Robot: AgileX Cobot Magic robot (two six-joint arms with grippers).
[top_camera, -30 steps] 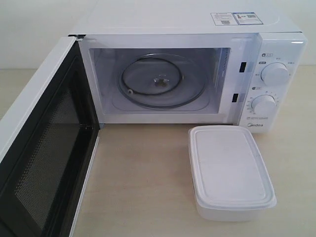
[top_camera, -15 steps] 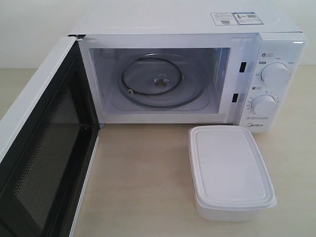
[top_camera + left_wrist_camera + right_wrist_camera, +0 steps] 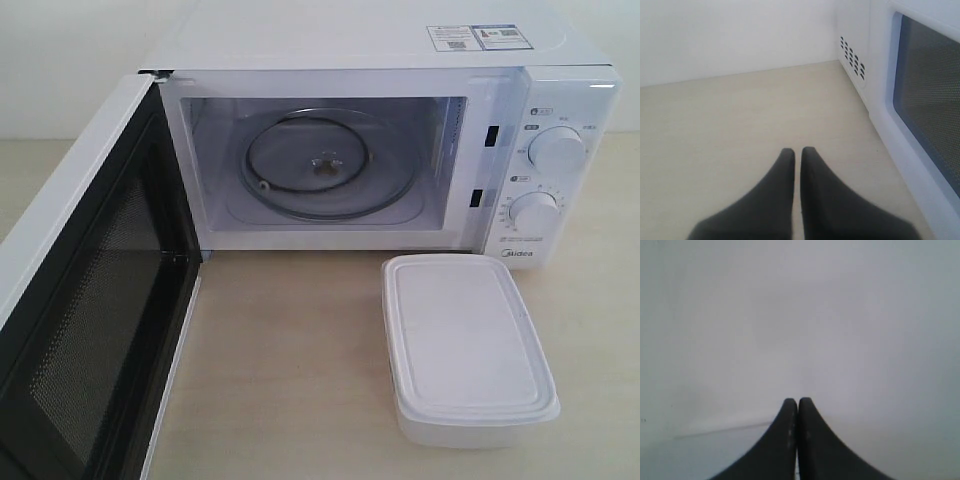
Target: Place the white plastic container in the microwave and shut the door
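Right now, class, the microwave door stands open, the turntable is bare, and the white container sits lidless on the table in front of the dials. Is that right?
One detail is wrong: the white plastic container is not lidless. The exterior view shows its flat white lid on. The rest holds: the door is open, the turntable is bare, and the container sits on the table below the dials.

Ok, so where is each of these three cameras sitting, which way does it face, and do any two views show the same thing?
Exterior view: in front of and above the table, looking down into the open microwave, with the white box before it; no part of the robot shows.
Left wrist view: low over the table, facing the door from outside; the shut left tool shows.
Right wrist view: faces a blank pale surface; the shut right tool shows.
Shared: exterior and left wrist views both show the door, microwave and table.
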